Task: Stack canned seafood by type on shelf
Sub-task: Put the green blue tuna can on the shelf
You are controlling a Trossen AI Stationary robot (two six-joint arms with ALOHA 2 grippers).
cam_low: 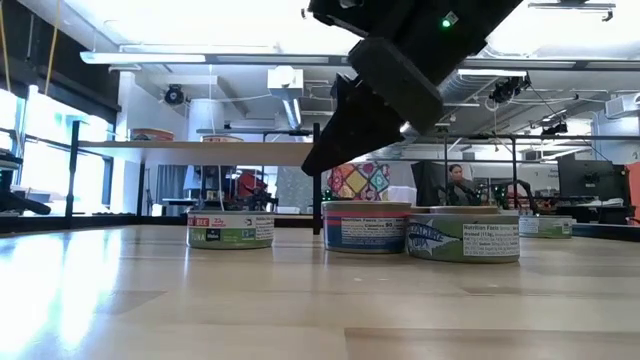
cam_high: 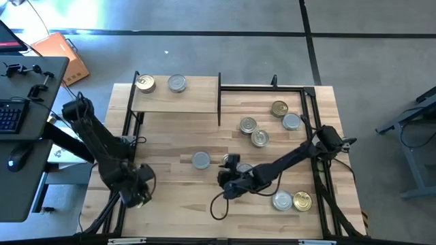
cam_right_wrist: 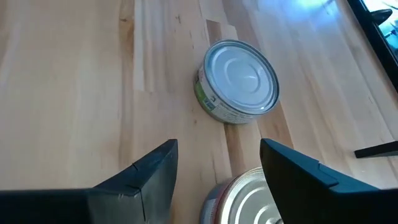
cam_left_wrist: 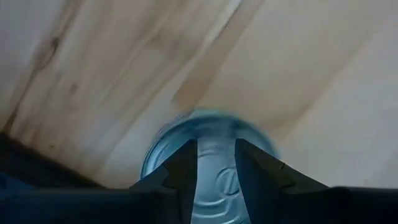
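Light-wood table [cam_high: 170,204], bright workshop behind

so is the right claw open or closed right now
Open. In its wrist view the right claw shows two dark fingers spread wide over the table, a tin showing between them; a silver-topped tin lies ahead, untouched.

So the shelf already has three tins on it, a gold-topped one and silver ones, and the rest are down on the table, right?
Not quite. The shelf holds two tins, not three: one gold-topped tin and one silver-topped tin, side by side, as the high view shows. The rest are indeed down on the table.
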